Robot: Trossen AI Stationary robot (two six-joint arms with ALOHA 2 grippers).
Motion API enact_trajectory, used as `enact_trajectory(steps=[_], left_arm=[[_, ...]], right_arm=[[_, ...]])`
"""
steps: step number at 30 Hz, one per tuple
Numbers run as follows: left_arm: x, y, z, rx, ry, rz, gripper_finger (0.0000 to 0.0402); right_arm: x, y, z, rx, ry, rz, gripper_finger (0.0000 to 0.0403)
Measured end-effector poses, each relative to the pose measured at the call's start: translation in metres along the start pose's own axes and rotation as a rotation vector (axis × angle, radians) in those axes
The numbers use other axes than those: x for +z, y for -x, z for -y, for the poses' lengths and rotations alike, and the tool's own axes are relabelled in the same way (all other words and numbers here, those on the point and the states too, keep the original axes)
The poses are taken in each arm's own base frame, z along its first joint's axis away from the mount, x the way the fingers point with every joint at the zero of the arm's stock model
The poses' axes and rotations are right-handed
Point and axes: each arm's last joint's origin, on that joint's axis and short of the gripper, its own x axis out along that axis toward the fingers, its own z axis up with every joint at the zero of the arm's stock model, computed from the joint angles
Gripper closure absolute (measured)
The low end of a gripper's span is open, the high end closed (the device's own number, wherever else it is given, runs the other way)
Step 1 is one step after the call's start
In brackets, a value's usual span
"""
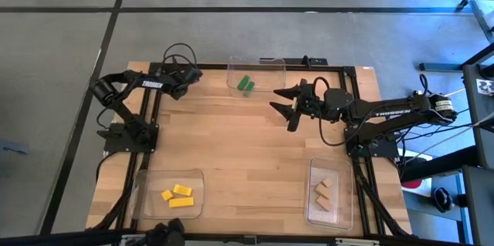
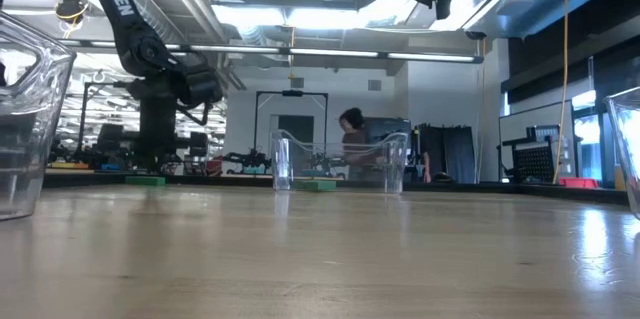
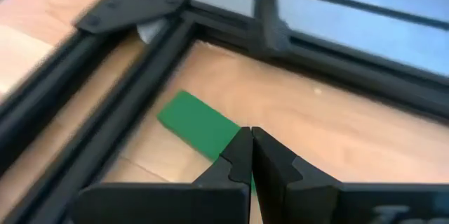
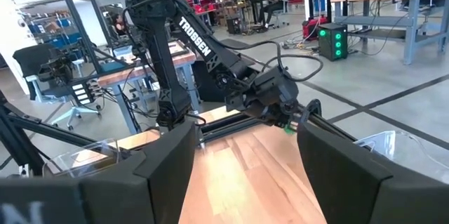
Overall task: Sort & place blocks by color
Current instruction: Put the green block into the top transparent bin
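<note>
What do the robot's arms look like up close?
Both arms are dark, nearly black, built from jointed tube sections. White block letters run along each: the left arm and the right arm carry the maker's name. Thin black cables loop beside them. Each ends in a tool with two flat, pointed dark fingers: the left tool and the right tool.

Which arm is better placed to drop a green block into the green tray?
Left: the left gripper seems shut near a green block, beside that tray; the right gripper is open, empty.
</note>
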Motion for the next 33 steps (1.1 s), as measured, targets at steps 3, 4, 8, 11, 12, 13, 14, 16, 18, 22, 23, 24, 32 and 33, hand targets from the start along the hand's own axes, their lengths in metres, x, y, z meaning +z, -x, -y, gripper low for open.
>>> enact_trajectory(steps=[3,4,8,11,12,13,14,16,18,22,23,24,32,33], left_arm=[[-0.003,0.001,-0.001,-0.010,-0.026,-0.041,0.0401],[-0.004,0.001,-0.001,-0.008,-0.034,-0.057,0.0401],[-0.005,-0.001,-0.007,0.024,-0.063,-0.106,0.0401],[-0.006,-0.002,-0.010,0.044,-0.079,-0.131,0.0401],[-0.006,-0.002,-0.010,0.045,-0.083,-0.138,0.0401],[-0.006,-0.002,-0.011,0.042,-0.084,-0.144,0.0401],[-0.006,-0.002,-0.011,0.041,-0.084,-0.148,0.0401],[-0.006,-0.002,-0.010,0.036,-0.085,-0.157,0.0401],[-0.007,-0.002,-0.010,0.020,-0.090,-0.180,0.0402],[-0.013,0.006,-0.005,-0.026,-0.124,-0.203,0.0401],[-0.016,0.008,-0.003,-0.040,-0.127,-0.210,0.0401],[-0.018,0.011,-0.002,-0.053,-0.128,-0.215,0.0401],[-0.037,0.043,0.019,-0.199,-0.215,-0.235,0.0401],[-0.040,0.048,0.021,-0.220,-0.230,-0.241,0.0401]], right_arm=[[0.000,0.000,0.000,-0.001,0.000,-0.001,0.0150],[0.000,0.000,0.000,-0.001,0.000,-0.001,0.0150],[0.000,0.000,0.000,0.000,-0.009,0.000,0.0150],[0.000,0.000,0.000,0.000,-0.030,0.000,0.0150],[0.000,0.000,0.000,0.000,-0.030,0.000,0.0150],[0.000,0.000,0.000,-0.001,-0.030,-0.001,0.0150],[0.000,0.000,0.000,0.000,-0.030,0.000,0.0150],[0.000,0.000,0.000,0.000,-0.031,0.000,0.0150],[0.000,0.000,0.000,0.000,-0.032,0.000,0.0150],[0.000,0.000,0.000,0.000,-0.027,0.000,0.0150],[0.000,0.000,0.000,0.000,-0.026,0.000,0.0150],[0.000,0.000,0.000,0.000,-0.026,0.000,0.0150],[0.000,0.000,0.000,0.000,-0.025,0.001,0.0150],[0.000,0.000,0.000,0.000,-0.025,0.001,0.0150]])
